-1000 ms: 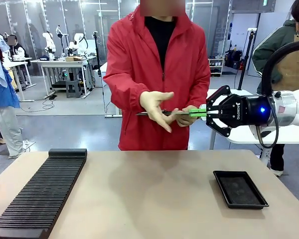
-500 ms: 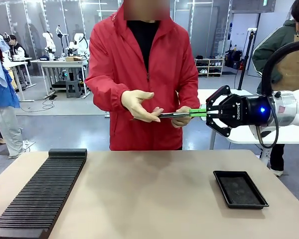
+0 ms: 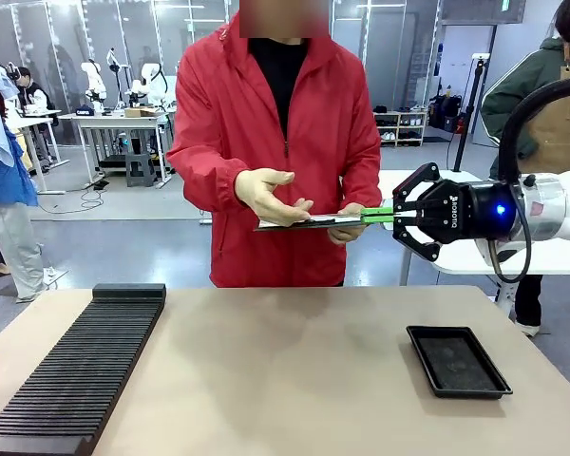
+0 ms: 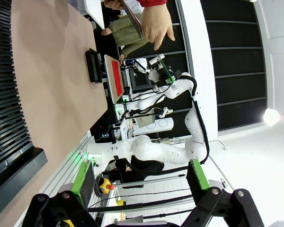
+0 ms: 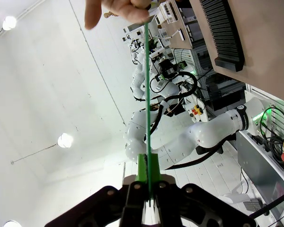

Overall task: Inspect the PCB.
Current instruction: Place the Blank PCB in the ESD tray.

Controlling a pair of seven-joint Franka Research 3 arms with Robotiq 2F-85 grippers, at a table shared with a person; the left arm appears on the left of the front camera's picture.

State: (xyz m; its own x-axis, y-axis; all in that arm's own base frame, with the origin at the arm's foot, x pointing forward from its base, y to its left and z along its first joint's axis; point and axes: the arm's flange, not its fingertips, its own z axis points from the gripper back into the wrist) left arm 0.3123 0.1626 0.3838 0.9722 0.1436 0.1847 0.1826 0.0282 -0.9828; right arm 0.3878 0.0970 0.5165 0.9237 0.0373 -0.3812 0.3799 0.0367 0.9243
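— PCB (image 3: 309,221), where is it sitting?
— Up in the air over the bench (image 3: 285,370), level, right pincer (image 3: 388,216) pinching one end, person's hands (image 3: 266,195) holding a clipboard just past the other.
— Left pincer (image 4: 139,177)?
— Hanging spread apart, gripping nothing.

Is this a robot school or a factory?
Probably a robot lab. More white robot arms stand at far tables, and here a black green-padded right gripper holds a thin green circuit board out to a red-jacketed person.
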